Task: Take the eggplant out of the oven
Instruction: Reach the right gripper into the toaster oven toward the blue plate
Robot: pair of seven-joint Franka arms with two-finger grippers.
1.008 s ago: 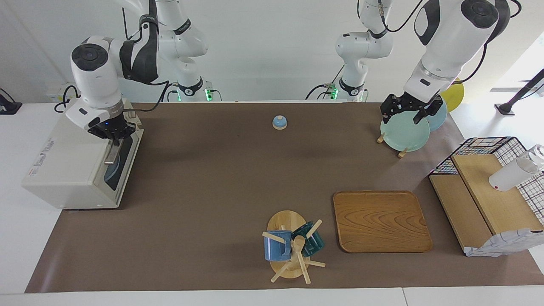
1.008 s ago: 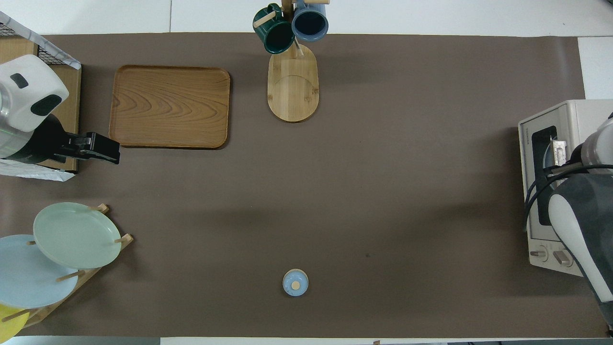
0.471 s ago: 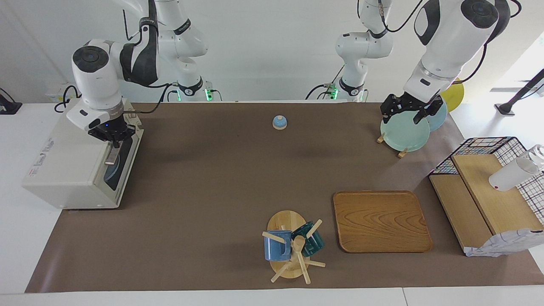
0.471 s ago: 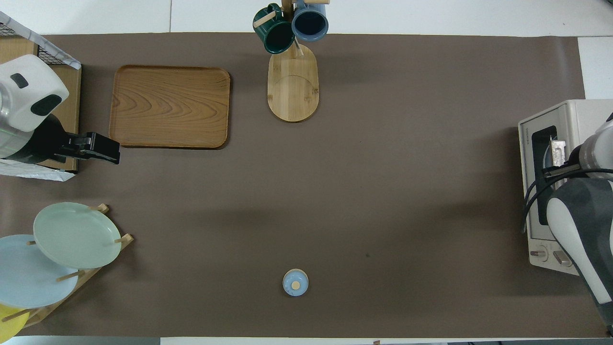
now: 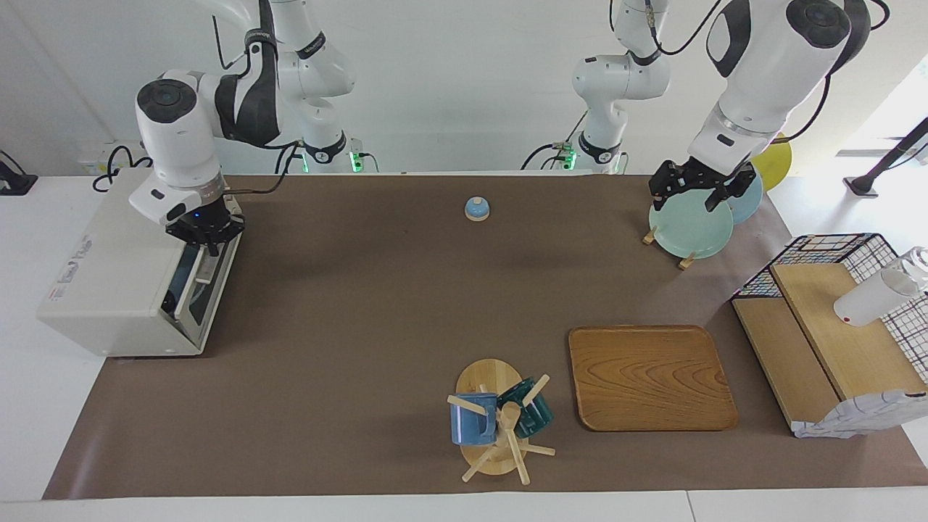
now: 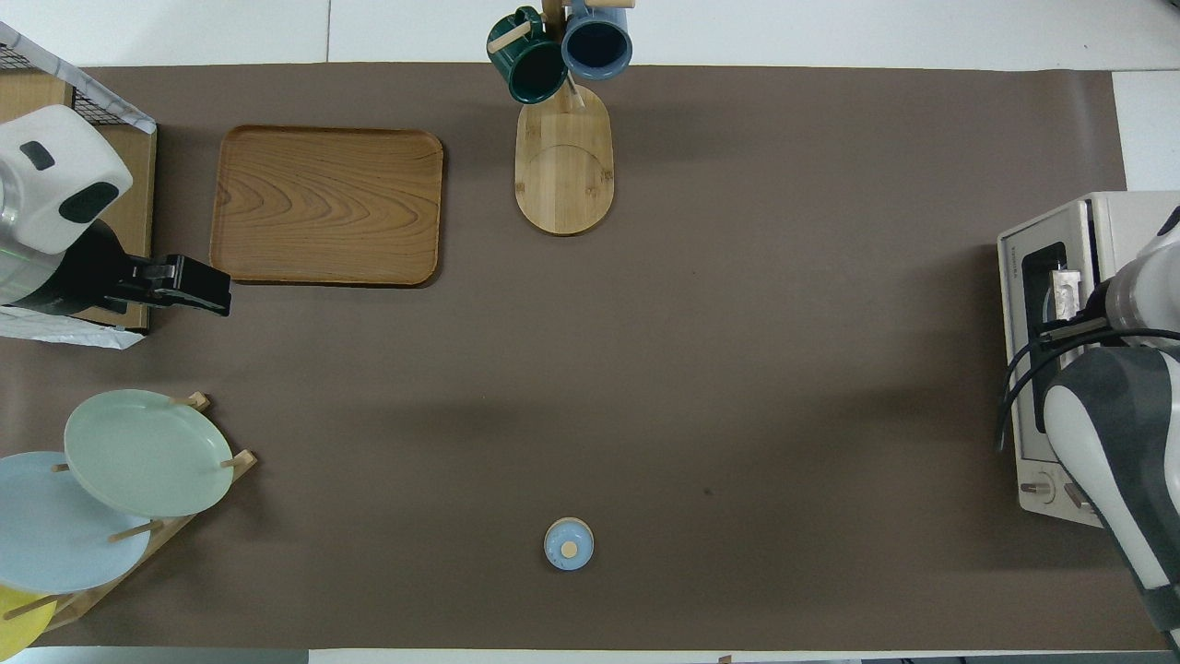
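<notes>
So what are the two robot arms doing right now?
The right gripper is shut on the handle of the oven, at the right arm's end of the table, and the door is only a little way open. No eggplant shows, so it has not come out. The left gripper waits, open, over the table between the plate rack and the wooden tray, holding nothing.

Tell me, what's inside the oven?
Through the oven's dark door, just cracked open, a pale blue plate shows. No eggplant is visible; the door and the right hand cover the rest.
</notes>
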